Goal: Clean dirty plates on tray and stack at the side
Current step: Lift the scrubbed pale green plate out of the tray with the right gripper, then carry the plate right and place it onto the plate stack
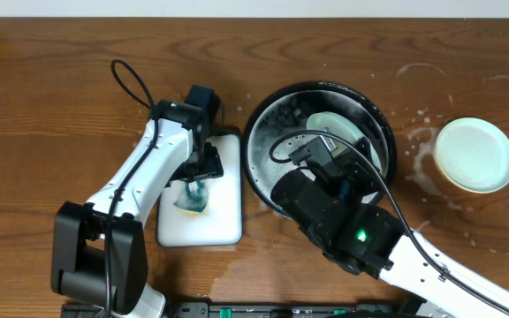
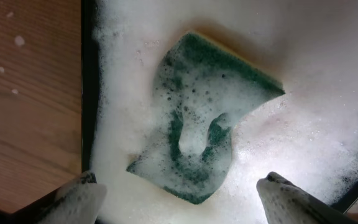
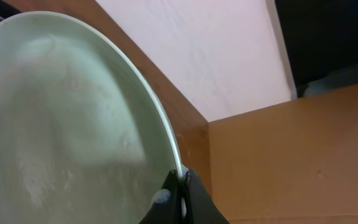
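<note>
Our right arm (image 1: 387,247) is raised high above the black basin (image 1: 253,146), where it holds a mint plate (image 1: 338,128) tilted in the air. A stack of plates (image 1: 474,155) rests well apart, to the right.

Left wrist view: our left gripper (image 2: 179,186) hangs wide open and empty over the foamy sponge (image 2: 204,124) on its white tray (image 2: 328,74).

Right wrist view: our right gripper (image 3: 179,180) pinches the mint plate's (image 3: 61,124) rim tight. We judge that this thin, soapy hold could slip.

Green sponge (image 2: 207,118) lying in foamy white sponge tray (image 1: 221,221), soapy splashes (image 1: 416,168) on wooden table (image 1: 51,97)
</note>
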`<state>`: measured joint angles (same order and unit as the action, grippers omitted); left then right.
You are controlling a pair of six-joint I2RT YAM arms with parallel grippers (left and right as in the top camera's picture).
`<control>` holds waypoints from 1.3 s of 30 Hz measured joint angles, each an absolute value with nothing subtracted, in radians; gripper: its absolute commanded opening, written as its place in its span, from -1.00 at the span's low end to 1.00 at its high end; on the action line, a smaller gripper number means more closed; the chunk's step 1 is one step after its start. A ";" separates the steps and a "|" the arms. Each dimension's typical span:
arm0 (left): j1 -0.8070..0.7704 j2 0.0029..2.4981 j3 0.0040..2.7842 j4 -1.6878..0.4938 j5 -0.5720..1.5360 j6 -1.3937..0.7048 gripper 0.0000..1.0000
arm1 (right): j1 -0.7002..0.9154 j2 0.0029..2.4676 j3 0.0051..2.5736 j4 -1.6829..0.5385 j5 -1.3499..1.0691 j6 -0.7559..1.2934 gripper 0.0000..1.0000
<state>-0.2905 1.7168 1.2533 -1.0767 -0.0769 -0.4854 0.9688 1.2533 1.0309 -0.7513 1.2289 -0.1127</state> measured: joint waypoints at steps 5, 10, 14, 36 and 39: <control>-0.290 1.717 1.253 -1.077 -0.077 -0.485 0.71 | 0.933 1.253 1.031 -0.754 1.202 -0.087 -0.98; -0.290 1.717 1.253 -1.077 -0.077 -0.485 0.71 | 0.908 1.253 1.031 -0.761 1.181 -0.075 -0.98; -0.290 1.717 1.253 -1.077 -0.077 -0.485 0.71 | 0.908 1.253 1.031 -0.770 1.173 -0.064 -0.98; -0.290 1.717 1.253 -1.077 -0.077 -0.485 0.71 | 0.819 1.253 1.031 -0.812 1.071 0.023 -0.98; -0.290 1.717 1.253 -1.077 -0.077 -0.485 0.72 | 0.819 1.253 1.031 -0.812 1.070 0.023 -0.98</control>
